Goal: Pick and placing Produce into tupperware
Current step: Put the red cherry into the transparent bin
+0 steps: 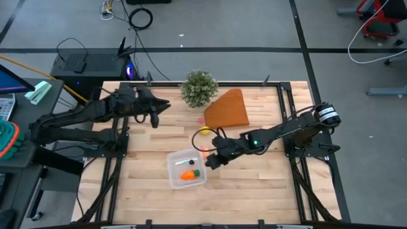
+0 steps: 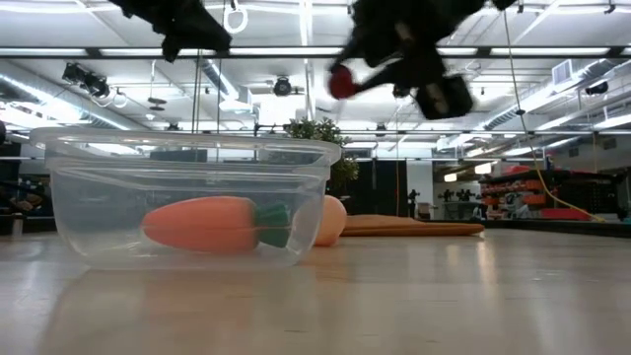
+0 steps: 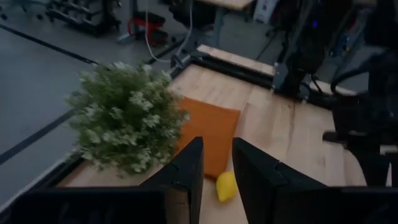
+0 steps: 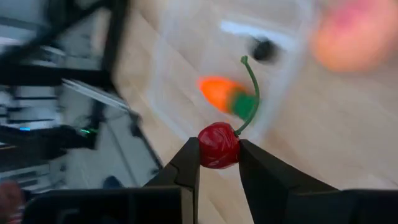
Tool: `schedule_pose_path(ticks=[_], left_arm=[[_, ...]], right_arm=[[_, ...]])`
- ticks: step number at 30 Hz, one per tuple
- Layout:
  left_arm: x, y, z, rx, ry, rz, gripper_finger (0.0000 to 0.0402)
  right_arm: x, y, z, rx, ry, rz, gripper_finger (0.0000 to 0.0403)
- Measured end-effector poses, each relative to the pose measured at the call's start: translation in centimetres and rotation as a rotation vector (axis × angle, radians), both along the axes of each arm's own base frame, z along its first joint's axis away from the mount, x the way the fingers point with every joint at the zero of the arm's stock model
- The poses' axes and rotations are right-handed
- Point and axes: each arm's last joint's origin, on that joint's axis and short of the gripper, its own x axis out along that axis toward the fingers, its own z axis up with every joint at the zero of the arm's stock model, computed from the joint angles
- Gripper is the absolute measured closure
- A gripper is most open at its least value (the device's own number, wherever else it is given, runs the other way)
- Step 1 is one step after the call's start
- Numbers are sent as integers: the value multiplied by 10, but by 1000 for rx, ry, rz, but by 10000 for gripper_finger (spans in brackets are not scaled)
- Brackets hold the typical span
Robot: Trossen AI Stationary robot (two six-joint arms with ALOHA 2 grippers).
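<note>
The clear tupperware [image 1: 175,179] sits on the wooden table and holds an orange carrot with a green top [image 1: 189,175] and a small dark bit [image 1: 191,162]. My right gripper [image 1: 212,160] hovers by the container's right side, shut on a small red cherry. In the low view the cherry [image 2: 342,82] is well above the rim [image 2: 187,146], and a peach-pink ball [image 2: 332,219] rests on the table behind the container. A yellow lemon [image 1: 205,131] lies farther back. My left gripper [image 1: 157,113] is open and empty, raised near the table's far left. My right gripper pinches the red cherry's round body [image 4: 218,144] between its two fingertips [image 4: 191,163]. The cherry is lifted clear of the table. Its green stem [image 4: 250,93] sticks out past the fingers, curving away from them.
A bushy green plant [image 1: 199,88] stands at the far edge, with a big orange-brown wedge [image 1: 227,108] beside it to the right. The left wrist view shows the plant [image 3: 127,118], the wedge [image 3: 211,127] and the lemon [image 3: 226,185] below my left gripper. Bare wood lies near and right of the container.
</note>
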Motion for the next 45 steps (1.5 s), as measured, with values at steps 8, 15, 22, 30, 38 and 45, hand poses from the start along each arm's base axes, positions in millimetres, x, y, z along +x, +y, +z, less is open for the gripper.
schedule_pose_path(ticks=[8, 15, 22, 30, 38, 45], left_arm=[[-29, 0, 11, 17, -60, 47, 307], [-45, -3, 14, 27, -68, 66, 312], [-57, -6, 15, 30, -45, 65, 308], [-80, -14, 24, 37, -26, 62, 317], [-104, -22, 37, 71, -103, 68, 310], [-108, -24, 37, 77, -115, 68, 315]], right_arm=[[15, -20, 8, -13, -165, -15, 341], [47, -31, 33, -76, -305, 38, 341], [98, -26, 34, -276, -181, 268, 341], [101, -10, 4, -479, -23, 408, 341], [105, -1, -26, -539, 50, 471, 341], [108, -2, -38, -545, 70, 532, 341]])
